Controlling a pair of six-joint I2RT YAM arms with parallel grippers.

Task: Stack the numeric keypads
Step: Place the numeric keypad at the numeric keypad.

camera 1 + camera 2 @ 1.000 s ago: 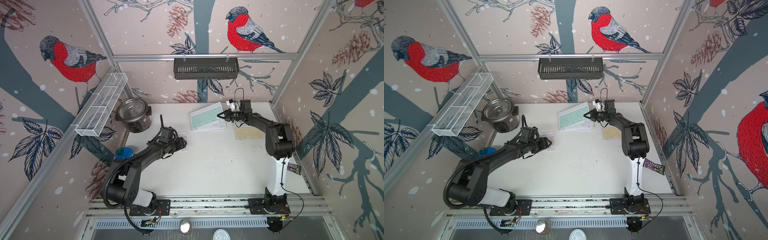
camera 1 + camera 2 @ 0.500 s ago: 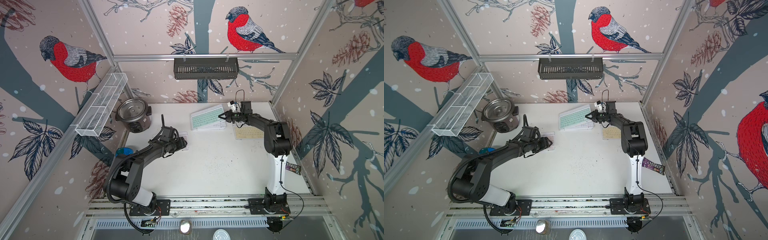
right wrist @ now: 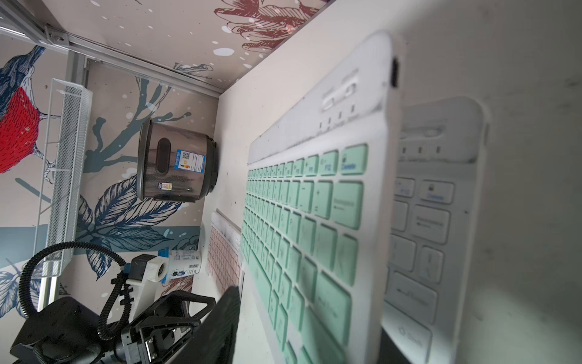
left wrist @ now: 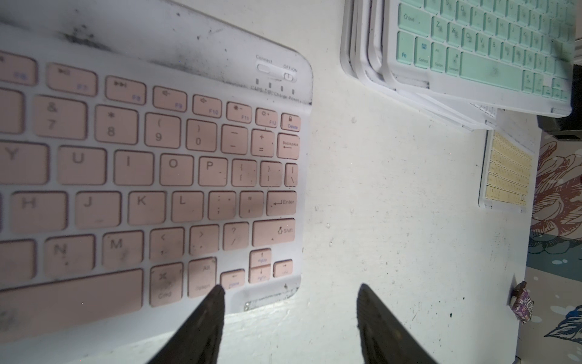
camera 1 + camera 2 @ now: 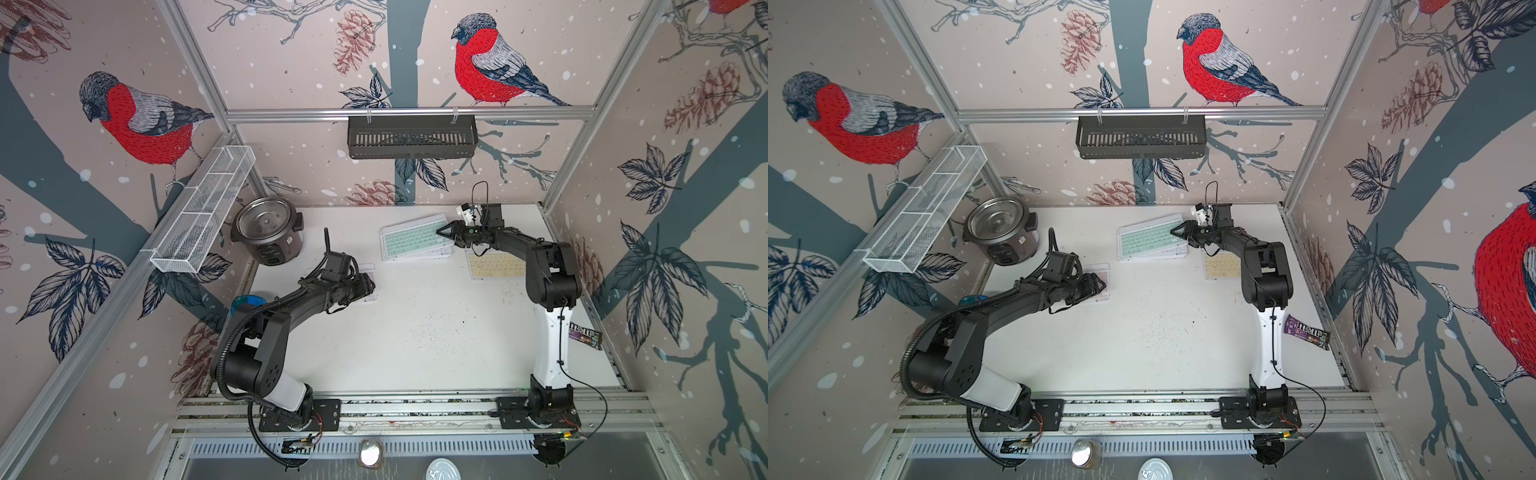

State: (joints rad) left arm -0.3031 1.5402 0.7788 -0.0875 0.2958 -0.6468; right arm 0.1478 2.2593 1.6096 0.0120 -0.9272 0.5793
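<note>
Well, right fingers [image 3: 220,324] just spread off mint keypad [image 5: 409,242]; left fingers [image 4: 198,331] empty, apart; pink keypad [image 4: 141,176], yellow keypad [image 5: 494,266]: one each.

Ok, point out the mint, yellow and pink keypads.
mint keypad [image 5: 411,243]: a top view, key field.
yellow keypad [image 5: 494,266]: a top view, key field.
pink keypad [image 4: 173,167]: left wrist view, key field.

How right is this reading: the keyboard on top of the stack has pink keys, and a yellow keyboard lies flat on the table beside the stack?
One detail is wrong. The top keyboard of the stack has mint green keys, not pink; both top views and the right wrist view show it. The yellow keyboard does lie flat on the table beside the stack.
</note>
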